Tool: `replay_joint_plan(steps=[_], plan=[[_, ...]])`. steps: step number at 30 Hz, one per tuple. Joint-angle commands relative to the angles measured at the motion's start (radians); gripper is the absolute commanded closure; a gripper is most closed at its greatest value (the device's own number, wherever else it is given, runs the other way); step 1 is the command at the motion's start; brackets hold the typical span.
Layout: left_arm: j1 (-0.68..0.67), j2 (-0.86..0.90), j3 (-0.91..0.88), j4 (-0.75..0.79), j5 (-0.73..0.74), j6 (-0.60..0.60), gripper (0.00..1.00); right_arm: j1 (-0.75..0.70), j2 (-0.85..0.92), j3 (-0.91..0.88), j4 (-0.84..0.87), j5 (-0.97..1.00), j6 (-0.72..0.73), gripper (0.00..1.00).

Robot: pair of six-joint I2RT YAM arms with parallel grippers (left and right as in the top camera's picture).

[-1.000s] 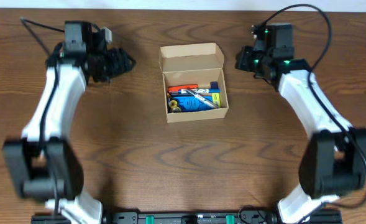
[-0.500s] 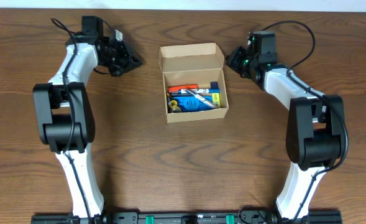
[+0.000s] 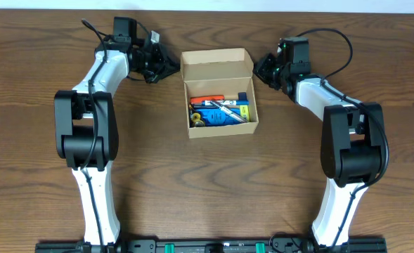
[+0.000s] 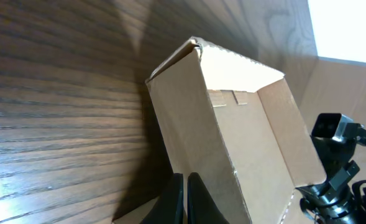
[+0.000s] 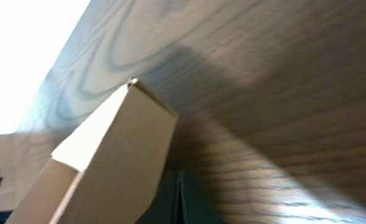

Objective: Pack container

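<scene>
Tan cardboard container point(image 3: 217, 65), lid open, sits between left fingers point(image 4: 178, 202) at its 10 o'clock and right fingers point(image 5: 195, 208) at 2 o'clock, both pairs together.

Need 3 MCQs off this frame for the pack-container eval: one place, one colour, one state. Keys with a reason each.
1. Where is the left gripper?
A) inside the container
B) beside the container's far left corner
C) at the table's near edge

2. What colour is the container?
A) white
B) black
C) tan

3. How is the lid flap?
A) open
B) shut flat
C) missing

Key:
1 B: the overhead view shows its tips by the flap's left end.
2 C: the walls are plain brown cardboard.
3 A: the flap stands back, and the pens inside show.
</scene>
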Motion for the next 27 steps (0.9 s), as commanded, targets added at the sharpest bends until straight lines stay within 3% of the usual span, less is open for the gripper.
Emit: replay_joint_plan(steps=[1,27], plan=[[-0.005,0.013,0.022,0.010,0.044,-0.026,0.95,-0.006,0.012,-0.004,0.024,-0.077,0.014,0.98],[-0.005,0.005,0.118,0.019,0.240,0.066,0.94,-0.064,0.012,-0.004,0.148,-0.449,-0.044,0.99]])
